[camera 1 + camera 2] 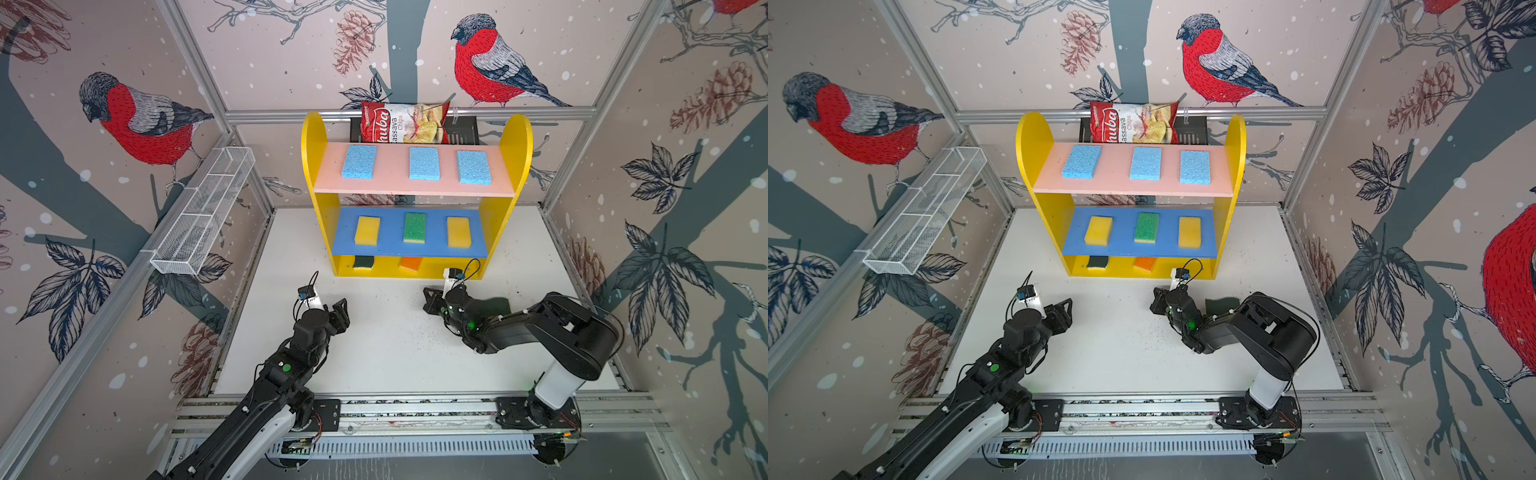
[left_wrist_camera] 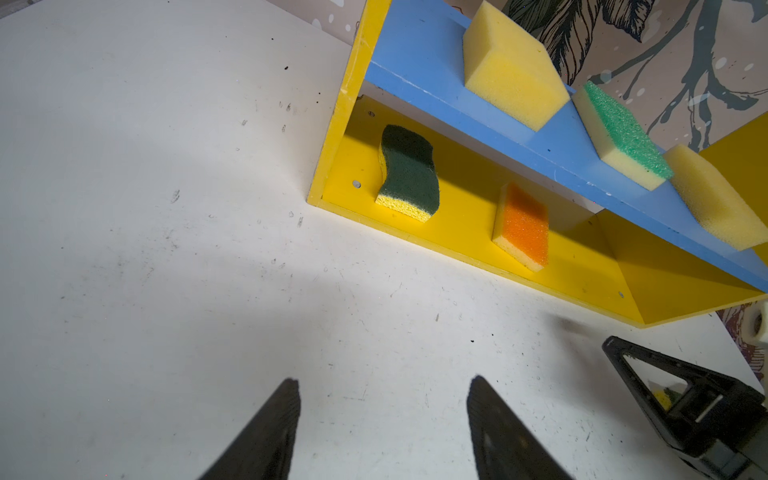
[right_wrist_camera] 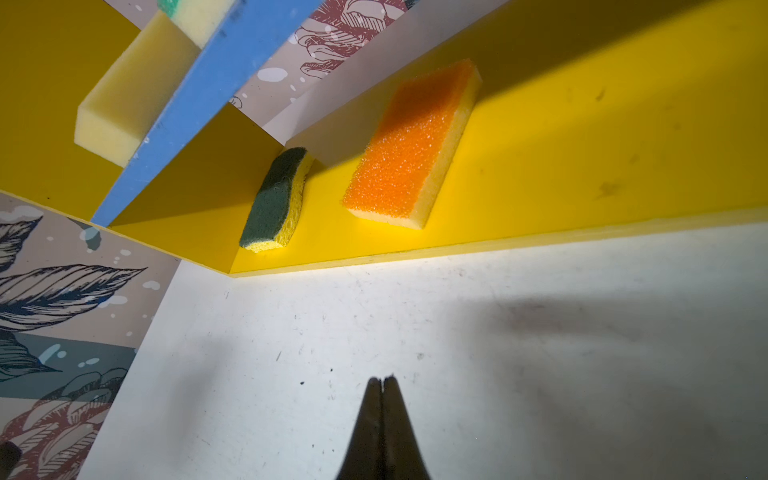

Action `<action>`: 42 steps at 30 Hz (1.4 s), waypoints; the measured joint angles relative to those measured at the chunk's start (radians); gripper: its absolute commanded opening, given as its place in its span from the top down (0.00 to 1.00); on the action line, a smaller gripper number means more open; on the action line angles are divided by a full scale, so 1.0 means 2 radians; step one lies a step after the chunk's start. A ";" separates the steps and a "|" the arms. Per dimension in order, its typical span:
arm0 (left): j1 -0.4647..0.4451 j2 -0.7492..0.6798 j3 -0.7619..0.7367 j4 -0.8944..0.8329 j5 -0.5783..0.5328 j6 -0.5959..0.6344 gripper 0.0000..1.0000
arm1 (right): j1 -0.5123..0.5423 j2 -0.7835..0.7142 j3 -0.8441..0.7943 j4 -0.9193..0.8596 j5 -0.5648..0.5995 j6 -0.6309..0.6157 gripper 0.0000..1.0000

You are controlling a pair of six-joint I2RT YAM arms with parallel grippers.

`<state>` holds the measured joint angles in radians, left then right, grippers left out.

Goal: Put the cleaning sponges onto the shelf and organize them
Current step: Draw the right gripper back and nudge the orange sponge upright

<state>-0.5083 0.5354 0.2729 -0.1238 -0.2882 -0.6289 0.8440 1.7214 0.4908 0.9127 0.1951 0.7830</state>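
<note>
The shelf (image 1: 515, 166) (image 1: 1027, 166) holds three light blue sponges (image 1: 424, 163) on its pink board. Two yellow sponges (image 1: 367, 230) flank a green-topped one (image 1: 414, 227) on the blue board. A wavy dark-green sponge (image 2: 409, 172) (image 3: 274, 199) and an orange-topped sponge (image 2: 521, 224) (image 3: 409, 145) lie on the yellow base. A second dark-green sponge (image 1: 1221, 305) lies on the table behind the right arm, mostly hidden. My left gripper (image 1: 341, 309) (image 2: 382, 380) hangs open and empty over bare table. My right gripper (image 1: 428, 299) (image 3: 383, 378) is shut on nothing, in front of the base.
A red chips bag (image 1: 403, 122) rests on a black rack behind the shelf. A white wire mesh basket (image 1: 203, 216) hangs on the left wall. The white table (image 1: 395, 357) runs from the shelf to the rail (image 1: 415, 409) holding the arm bases.
</note>
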 measured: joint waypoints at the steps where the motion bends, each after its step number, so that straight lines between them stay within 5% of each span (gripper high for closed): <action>1: 0.000 0.001 -0.001 0.004 0.000 0.000 0.35 | 0.000 0.008 0.001 0.010 -0.005 0.000 0.97; 42: 0.000 0.034 -0.007 0.037 -0.001 0.004 0.35 | -0.033 0.173 0.117 0.095 -0.035 0.030 0.98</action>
<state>-0.5083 0.6025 0.2592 -0.0505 -0.2905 -0.6209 0.7776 2.0666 0.7258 1.1023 0.1246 0.8433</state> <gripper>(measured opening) 0.645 0.049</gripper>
